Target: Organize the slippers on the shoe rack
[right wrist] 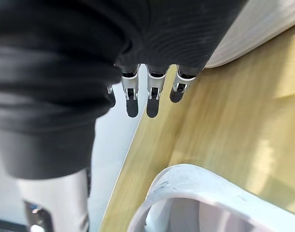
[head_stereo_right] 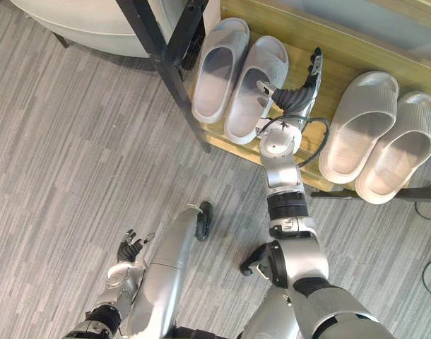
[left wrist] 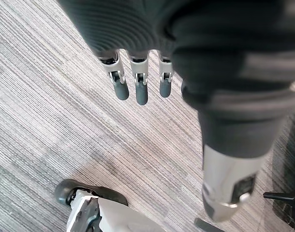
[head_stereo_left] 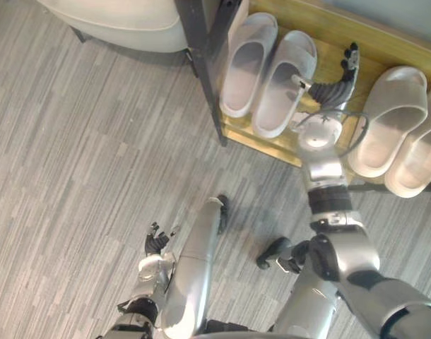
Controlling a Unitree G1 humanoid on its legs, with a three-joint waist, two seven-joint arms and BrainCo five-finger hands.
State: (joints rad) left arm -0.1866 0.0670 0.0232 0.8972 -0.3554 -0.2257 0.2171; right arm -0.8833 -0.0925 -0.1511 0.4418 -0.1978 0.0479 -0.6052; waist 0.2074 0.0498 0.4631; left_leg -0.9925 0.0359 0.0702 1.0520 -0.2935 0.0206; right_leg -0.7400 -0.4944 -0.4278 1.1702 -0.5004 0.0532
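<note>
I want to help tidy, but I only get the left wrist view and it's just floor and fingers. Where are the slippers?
Observer: They are on the wooden shoe rack, a left pair of slippers and a right pair.
Operator: Is anything holding one?
Observer: No. The right robot hand is open over the bare shelf between the pairs and holds nothing.
Operator: Where is the rack from here?
Observer: It is ahead and to the right of your left robot hand, which hangs open over the grey floor.
</note>
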